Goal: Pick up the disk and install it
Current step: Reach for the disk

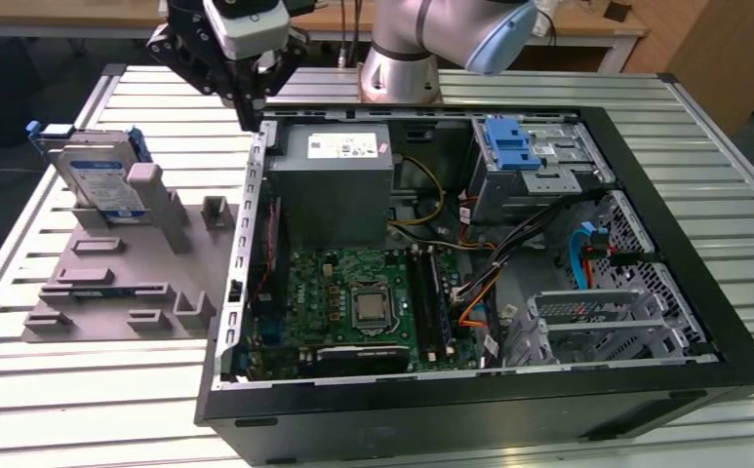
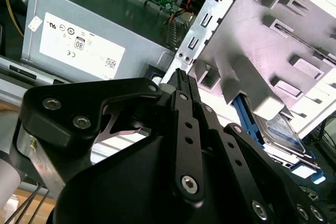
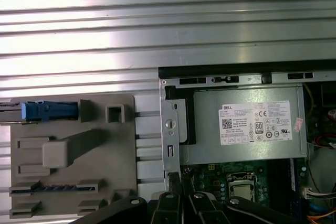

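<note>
Disk (image 1: 100, 175) is not picked up: it stands on edge in a slot of the grey holder (image 1: 130, 283), upper part of the frame at the exterior view's left, label facing the camera, blue rails on its edges. In the first wrist view it's seen edge-on as a blue rail (image 3: 47, 110) in the holder (image 3: 73, 182); in the second wrist view the disk (image 2: 278, 129) sits behind a holder post. Gripper (image 1: 248, 119) hangs above the far left corner of the computer case (image 1: 689, 390), over the case wall next to the power supply (image 1: 331, 185), apart from the disk and touching nothing I can see. Fingers look pinched together to a narrow tip with nothing between them, same read in both wrist views (image 2: 180, 74) (image 3: 175, 178). Judgement: task is at zero, pick and install both outstanding. Drive cage (image 1: 533, 161) with the blue latch sits at the top of the open case, toward the exterior view's right, and I see no disk in it. Motherboard (image 1: 350, 302) and loose cables lie lower in the case. Everything sits on a slatted metal table (image 1: 91, 409); holder is just beside the case, on the exterior view's left. Arm (image 1: 416, 49) base is behind the case, with wooden furniture (image 1: 702, 49) beyond in the upper right.
</note>
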`<state>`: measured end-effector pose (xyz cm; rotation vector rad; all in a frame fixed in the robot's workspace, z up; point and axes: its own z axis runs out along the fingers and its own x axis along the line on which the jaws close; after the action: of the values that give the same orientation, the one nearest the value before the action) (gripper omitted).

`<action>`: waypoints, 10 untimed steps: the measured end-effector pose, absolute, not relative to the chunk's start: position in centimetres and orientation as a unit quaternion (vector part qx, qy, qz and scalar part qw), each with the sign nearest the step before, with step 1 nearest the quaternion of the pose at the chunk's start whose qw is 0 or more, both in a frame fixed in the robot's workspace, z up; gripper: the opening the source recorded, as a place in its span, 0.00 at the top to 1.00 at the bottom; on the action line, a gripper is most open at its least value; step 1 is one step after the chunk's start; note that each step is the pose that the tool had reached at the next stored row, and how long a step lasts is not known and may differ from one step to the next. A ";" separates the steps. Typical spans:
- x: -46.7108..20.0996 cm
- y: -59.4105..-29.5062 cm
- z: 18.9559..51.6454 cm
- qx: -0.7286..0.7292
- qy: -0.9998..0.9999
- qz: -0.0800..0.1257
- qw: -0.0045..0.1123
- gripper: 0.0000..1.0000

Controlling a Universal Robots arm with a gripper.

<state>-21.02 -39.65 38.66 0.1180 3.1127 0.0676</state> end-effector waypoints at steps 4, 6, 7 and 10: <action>-21.7 -39.5 38.6 0.038 0.999 0.022 0.013 0.85; -21.9 -39.3 38.6 0.038 0.999 0.022 0.013 0.85; -22.1 -39.1 38.6 0.038 0.999 0.022 0.013 0.85; -22.5 -38.6 38.6 0.038 0.999 0.022 0.013 0.85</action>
<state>-22.48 -38.65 38.60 0.1178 3.1126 0.0676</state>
